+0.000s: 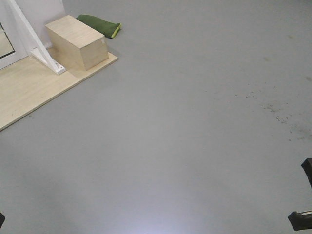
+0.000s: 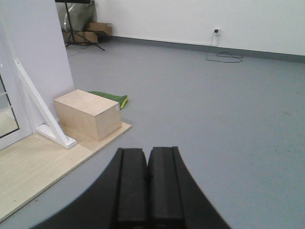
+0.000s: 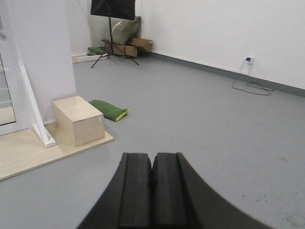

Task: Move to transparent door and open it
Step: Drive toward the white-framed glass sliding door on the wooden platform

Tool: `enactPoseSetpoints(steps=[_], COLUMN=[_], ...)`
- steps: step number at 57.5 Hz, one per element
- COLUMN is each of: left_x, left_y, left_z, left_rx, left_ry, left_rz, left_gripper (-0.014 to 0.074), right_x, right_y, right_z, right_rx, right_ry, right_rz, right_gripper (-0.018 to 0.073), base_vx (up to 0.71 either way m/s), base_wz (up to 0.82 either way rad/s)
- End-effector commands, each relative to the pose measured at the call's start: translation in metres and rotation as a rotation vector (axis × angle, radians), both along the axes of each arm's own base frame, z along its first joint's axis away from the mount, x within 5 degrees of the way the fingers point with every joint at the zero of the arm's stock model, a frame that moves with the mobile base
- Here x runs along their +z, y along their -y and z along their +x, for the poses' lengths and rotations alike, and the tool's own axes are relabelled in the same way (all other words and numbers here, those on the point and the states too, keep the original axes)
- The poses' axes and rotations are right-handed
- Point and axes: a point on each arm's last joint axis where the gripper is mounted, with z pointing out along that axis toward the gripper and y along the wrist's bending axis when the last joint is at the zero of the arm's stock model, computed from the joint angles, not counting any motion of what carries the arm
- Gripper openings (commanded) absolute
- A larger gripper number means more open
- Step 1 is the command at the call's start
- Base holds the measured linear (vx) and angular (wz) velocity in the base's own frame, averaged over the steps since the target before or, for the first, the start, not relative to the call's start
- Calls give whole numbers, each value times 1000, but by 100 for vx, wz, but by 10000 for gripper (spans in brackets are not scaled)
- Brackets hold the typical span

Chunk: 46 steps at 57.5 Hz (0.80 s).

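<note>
Door: transparent door [image 3: 5, 102] far left, well apart | left claw [image 2: 147, 157] closed | right claw [image 3: 152, 160] closed

The right gripper [image 3: 152, 160] fills the bottom edge, its two black fingers [image 3: 136, 191] pressed flat together. Ahead and left of the jaws a pale wooden box [image 3: 78, 120] sits on a plywood platform [image 3: 24, 152], a green cushion [image 3: 109, 109] on the grey floor [image 3: 200, 129] just beyond it. Farther left, a white diagonal brace [image 3: 31, 102] leans by a white-framed glass panel [image 3: 5, 95]. Far ahead stands a black tripod [image 3: 113, 28]
</note>
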Motion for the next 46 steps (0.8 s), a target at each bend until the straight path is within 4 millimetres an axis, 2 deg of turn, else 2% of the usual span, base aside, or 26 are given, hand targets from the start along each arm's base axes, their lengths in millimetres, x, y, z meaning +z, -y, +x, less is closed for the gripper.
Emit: enactPoseSetpoints(steps=[1, 46], left_x=[0, 0], left_y=[0, 0], left_z=[0, 0], left_rx=[-2, -2], left_ry=[67, 67], left_rz=[-14, -14], left_gripper=[4, 4], right_x=[4, 4], right_y=[0, 0], right_z=[0, 0], right_rx=[-1, -1], right_ry=[86, 86], right_rz=[3, 3], right_gripper=[0, 0], base_vx=[51, 51], base_wz=[36, 45])
